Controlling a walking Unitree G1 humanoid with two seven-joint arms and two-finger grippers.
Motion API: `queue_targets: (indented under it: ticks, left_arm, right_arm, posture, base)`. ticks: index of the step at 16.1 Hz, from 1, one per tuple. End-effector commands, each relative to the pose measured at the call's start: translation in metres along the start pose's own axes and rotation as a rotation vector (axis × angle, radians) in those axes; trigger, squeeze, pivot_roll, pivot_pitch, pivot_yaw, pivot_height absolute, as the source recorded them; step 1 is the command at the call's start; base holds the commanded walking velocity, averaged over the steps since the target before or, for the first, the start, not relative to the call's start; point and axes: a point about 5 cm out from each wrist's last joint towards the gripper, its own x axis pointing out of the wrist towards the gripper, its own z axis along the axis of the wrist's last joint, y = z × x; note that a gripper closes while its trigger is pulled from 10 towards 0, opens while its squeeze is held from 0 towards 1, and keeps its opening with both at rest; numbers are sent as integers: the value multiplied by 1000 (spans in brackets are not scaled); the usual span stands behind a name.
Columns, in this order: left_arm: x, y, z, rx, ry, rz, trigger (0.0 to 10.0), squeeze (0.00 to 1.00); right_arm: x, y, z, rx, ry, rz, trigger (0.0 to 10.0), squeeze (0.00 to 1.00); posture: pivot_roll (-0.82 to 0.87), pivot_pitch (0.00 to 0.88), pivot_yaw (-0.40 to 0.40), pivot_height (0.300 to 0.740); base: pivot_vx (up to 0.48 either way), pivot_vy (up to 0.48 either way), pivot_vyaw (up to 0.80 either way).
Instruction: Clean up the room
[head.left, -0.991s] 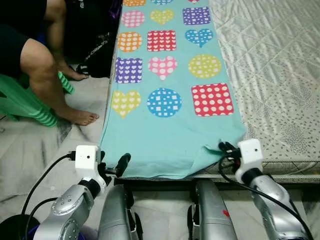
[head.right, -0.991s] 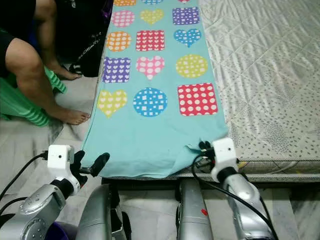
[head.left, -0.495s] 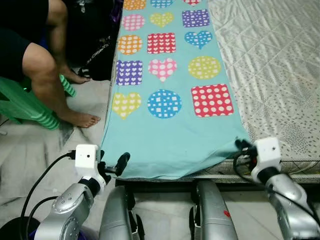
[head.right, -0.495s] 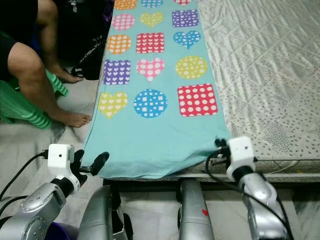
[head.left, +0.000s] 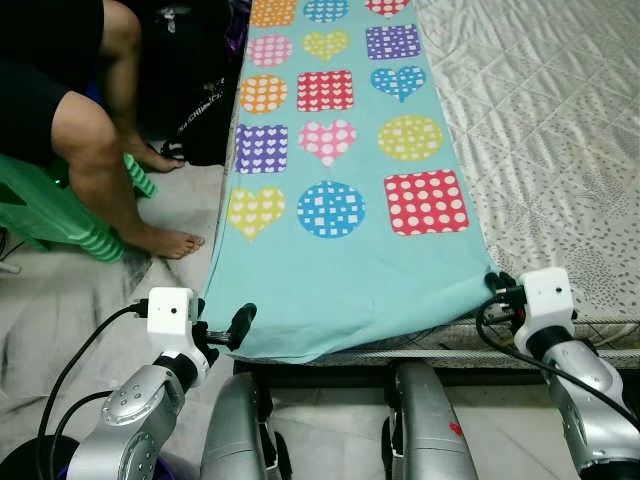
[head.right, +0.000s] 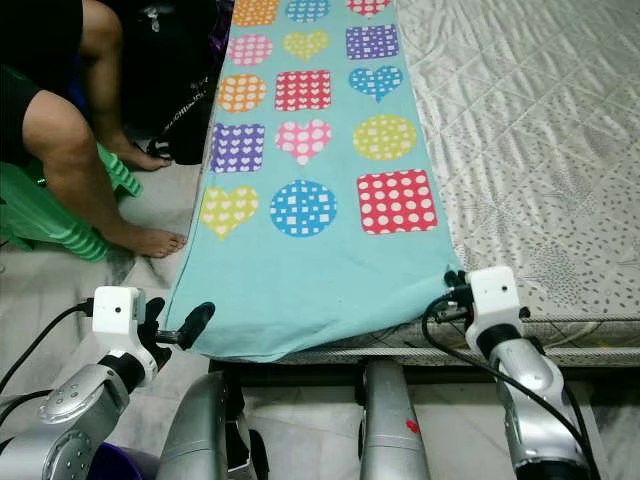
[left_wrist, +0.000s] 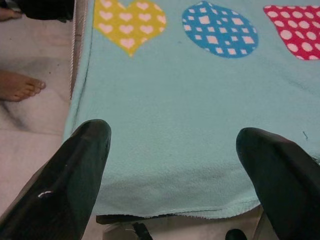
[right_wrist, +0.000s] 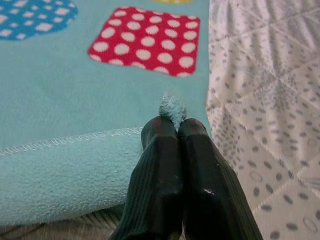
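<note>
Your right tool (right_wrist: 176, 131) is pinched tight on the near right corner of the turquoise blanket (head.left: 340, 270), a tuft of fleece sticking out between its fingertips. Your left tool (left_wrist: 175, 165) stands with its fingers spread wide at the blanket's near left corner, and they appear to touch nothing, though the edge is hard to read. The blanket, printed with dotted hearts, circles and squares, lies flat along the left side of the bed (head.left: 560, 150), its near hem hanging over the mattress edge. A seated person's bare foot (head.left: 165, 240) rests on the floor beside the bed.
</note>
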Motion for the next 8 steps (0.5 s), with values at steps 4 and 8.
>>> queue_targets:
  ticks: [4,8]
  left_arm:
    - [-3,7,-3,14,19,13,10000,0]
    - [-4,9,-3,13,20,12,10000,0]
  right_arm:
    - [-13,4,-14,15,15,35,0,0]
    - [-33,0,-15,27,-5,54,0,0]
  posture:
    - [-86,207,118,594]
    - [-103,210,121,594]
  base:
    - [0,0,0]
    - [0,0,0]
